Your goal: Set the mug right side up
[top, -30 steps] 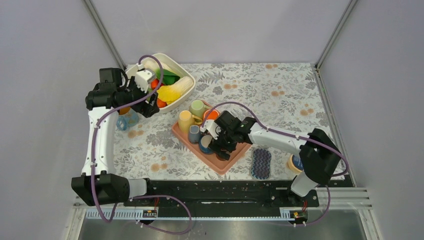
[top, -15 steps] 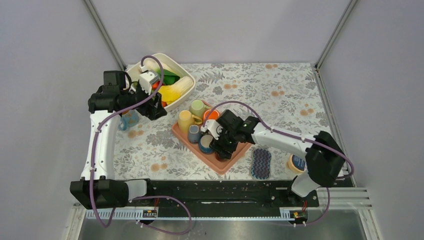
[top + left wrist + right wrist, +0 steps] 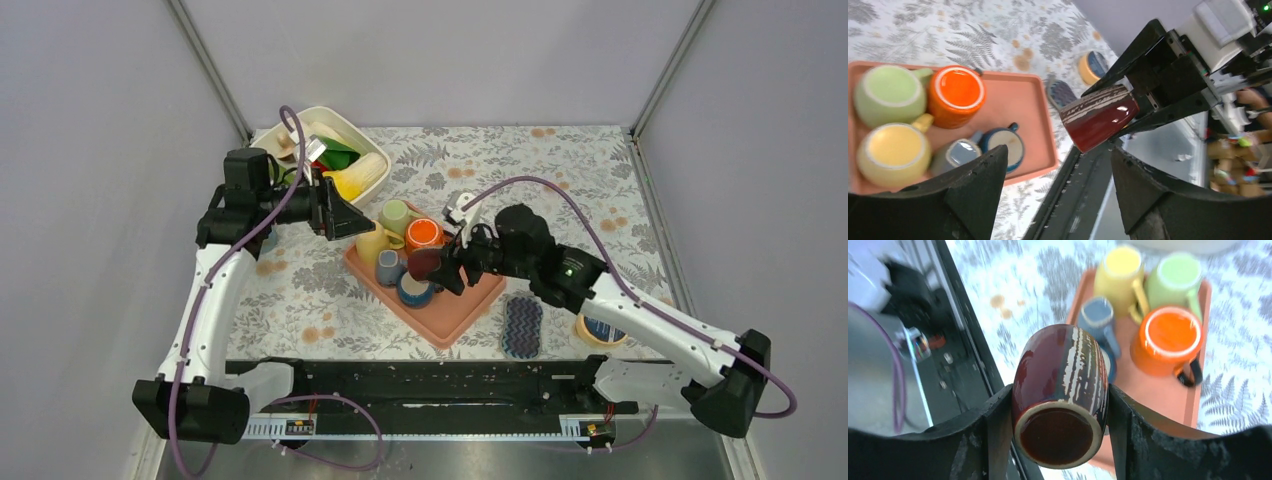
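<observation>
From above: the right gripper [image 3: 440,266] pinches the dark red mug [image 3: 424,264] across its body; the mug lies sideways in the air over the middle of the tray [image 3: 470,308]; the left gripper [image 3: 352,218] hovers spread and empty by the tray's far-left edge.

Left wrist view: the mug sits tilted, well clear of the orange mug [image 3: 955,95] below.

Right wrist view: what looks like its base faces the camera — jaws bear on both flanks; no handle visible.

Judgement: glazed ceramic — stiff, slick, breakable, some weight; a firm hold across the flanks suits.
</observation>
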Controlling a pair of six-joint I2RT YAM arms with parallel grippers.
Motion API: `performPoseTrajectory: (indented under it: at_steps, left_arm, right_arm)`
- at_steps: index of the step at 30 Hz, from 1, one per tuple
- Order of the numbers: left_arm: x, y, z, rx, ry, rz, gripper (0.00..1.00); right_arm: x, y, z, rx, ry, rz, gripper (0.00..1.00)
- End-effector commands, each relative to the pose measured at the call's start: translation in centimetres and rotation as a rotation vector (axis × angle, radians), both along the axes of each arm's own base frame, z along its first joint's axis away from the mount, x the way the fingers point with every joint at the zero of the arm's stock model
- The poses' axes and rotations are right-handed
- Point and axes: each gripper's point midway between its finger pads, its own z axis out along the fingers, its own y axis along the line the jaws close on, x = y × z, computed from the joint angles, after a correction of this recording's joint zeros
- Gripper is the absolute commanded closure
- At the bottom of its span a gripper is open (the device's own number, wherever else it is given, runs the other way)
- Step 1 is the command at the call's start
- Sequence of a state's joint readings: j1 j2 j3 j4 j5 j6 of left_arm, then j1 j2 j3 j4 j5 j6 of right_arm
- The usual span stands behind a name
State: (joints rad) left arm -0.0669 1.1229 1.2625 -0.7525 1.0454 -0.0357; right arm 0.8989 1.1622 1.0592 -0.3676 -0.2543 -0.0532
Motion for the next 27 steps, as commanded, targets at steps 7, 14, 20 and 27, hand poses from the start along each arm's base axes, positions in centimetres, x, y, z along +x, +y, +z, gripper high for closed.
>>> performPoseTrajectory:
  at_steps: [7, 14, 20, 27]
  left_arm:
    - [-1.5, -3.9, 5.7, -0.300, 0.130, -0.152, 0.23]
    - [-3.8, -5.1, 6.9, -0.344, 0.150, -0.237, 0.29]
    - [-5.1, -5.5, 8.0, -0.382, 0.118, -0.276, 0.34]
    - [-6.6, -5.8, 10.1, -0.399, 0.077, -0.329, 0.42]
  right_arm:
    - [1.3, 1.2, 15.6, 0.678, -0.158, -0.119, 1.00]
    - [1.6, 1.6, 17.1, 0.742, -0.171, -0.119, 1.00]
    - [1.9, 2.7, 17.5, 0.750, -0.171, -0.089, 1.00]
    - [2.3, 3.7, 17.7, 0.764, -0.165, -0.073, 1.00]
